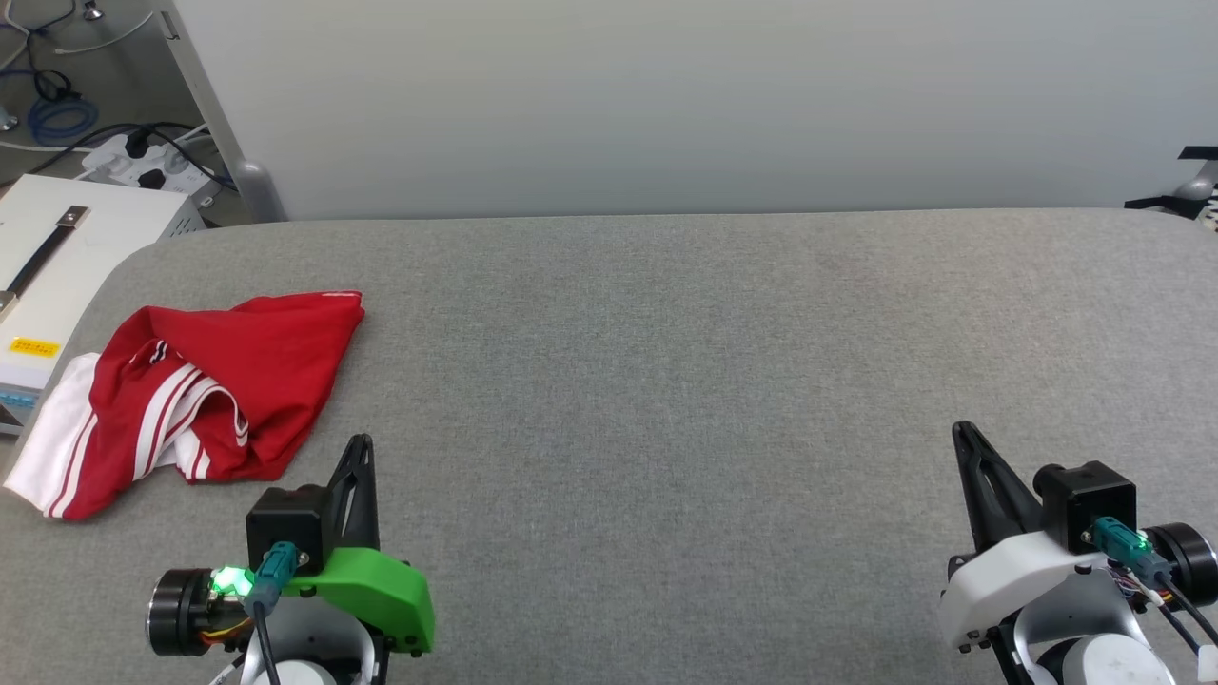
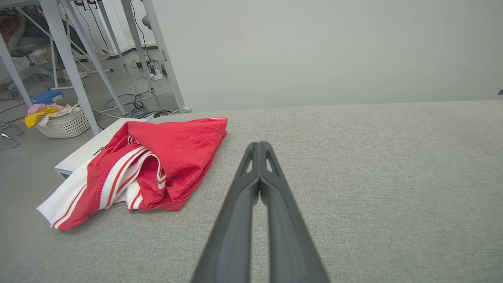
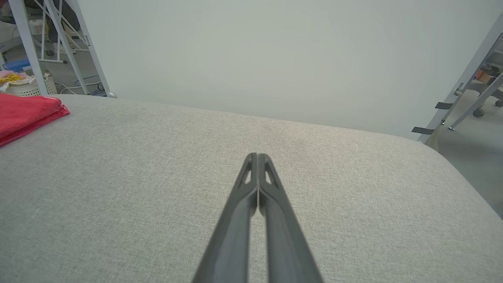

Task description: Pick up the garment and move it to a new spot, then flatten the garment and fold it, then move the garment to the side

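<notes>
Grey fabric covers the table (image 1: pixel 666 381) I'm working over. Nearest me, the left gripper (image 1: pixel 362 449) and the right gripper (image 1: pixel 963 436) both sit pinched fully together, holding nothing. Farther off, at about ten o'clock from the left gripper, the red jersey T-shirt (image 1: pixel 238 381) lies crumpled by the table's left edge.

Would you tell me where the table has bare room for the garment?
The table is bare from the garment across to the right gripper and back to the wall. It is crowded at the left edge, where the garment lies crumpled just beyond the left gripper.
</notes>
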### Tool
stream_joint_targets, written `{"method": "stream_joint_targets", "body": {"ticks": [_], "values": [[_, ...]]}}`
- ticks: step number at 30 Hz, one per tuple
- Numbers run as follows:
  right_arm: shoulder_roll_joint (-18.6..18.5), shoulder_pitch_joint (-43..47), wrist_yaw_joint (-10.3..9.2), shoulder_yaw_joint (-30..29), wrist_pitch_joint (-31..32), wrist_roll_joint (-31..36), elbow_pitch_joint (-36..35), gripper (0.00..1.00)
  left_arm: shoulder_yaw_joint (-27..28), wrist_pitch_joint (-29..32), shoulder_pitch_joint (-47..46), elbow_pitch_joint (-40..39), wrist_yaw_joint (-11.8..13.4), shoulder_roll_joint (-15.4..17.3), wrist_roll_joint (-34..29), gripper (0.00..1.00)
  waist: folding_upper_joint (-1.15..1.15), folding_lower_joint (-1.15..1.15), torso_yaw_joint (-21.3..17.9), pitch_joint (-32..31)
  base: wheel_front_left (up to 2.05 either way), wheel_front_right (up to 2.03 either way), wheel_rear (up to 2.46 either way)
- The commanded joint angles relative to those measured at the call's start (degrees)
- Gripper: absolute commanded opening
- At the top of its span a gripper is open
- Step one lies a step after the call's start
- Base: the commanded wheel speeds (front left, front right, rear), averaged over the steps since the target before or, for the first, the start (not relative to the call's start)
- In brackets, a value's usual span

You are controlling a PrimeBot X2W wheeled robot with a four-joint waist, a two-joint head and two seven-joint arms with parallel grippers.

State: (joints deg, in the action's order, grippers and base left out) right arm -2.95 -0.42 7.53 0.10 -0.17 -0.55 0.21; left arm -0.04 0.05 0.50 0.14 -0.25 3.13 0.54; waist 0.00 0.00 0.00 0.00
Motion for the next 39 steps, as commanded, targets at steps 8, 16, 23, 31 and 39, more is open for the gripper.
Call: {"method": "stream_joint_targets", "body": {"ticks": [8,16,23,31,39], "values": [[0.0,0.1,0.0,-0.1,-0.4,-0.5,0.3,1.0,0.0,-0.4,0.0,0.3,0.0,0.0,0.5,1.0,0.0,0.0,0.0,0.0,0.0,0.0,0.0],[0.0,0.1,0.0,-0.4,-1.3,-1.2,1.0,1.0,0.0,-1.3,0.1,0.9,0.1,0.0,1.4,1.0,0.0,0.0,0.0,0.1,0.0,0.0,0.0],[0.0,0.1,-0.01,-0.7,-2.2,-1.6,1.3,1.0,0.0,-2.2,0.2,1.3,0.1,0.0,2.3,1.0,0.0,0.0,-0.1,0.1,0.0,0.0,0.0],[0.0,0.1,-0.01,-0.8,-3.1,-2.3,1.6,1.0,-0.1,-3.1,0.2,1.9,-0.1,0.0,3.3,1.0,0.0,0.0,0.0,0.3,0.0,0.0,0.0],[0.0,0.1,-0.01,-0.8,-4.0,-2.9,1.9,1.0,-0.2,-4.1,0.3,2.3,-0.2,-0.1,4.4,1.0,0.0,0.0,0.1,0.5,0.0,0.0,0.0]]}}
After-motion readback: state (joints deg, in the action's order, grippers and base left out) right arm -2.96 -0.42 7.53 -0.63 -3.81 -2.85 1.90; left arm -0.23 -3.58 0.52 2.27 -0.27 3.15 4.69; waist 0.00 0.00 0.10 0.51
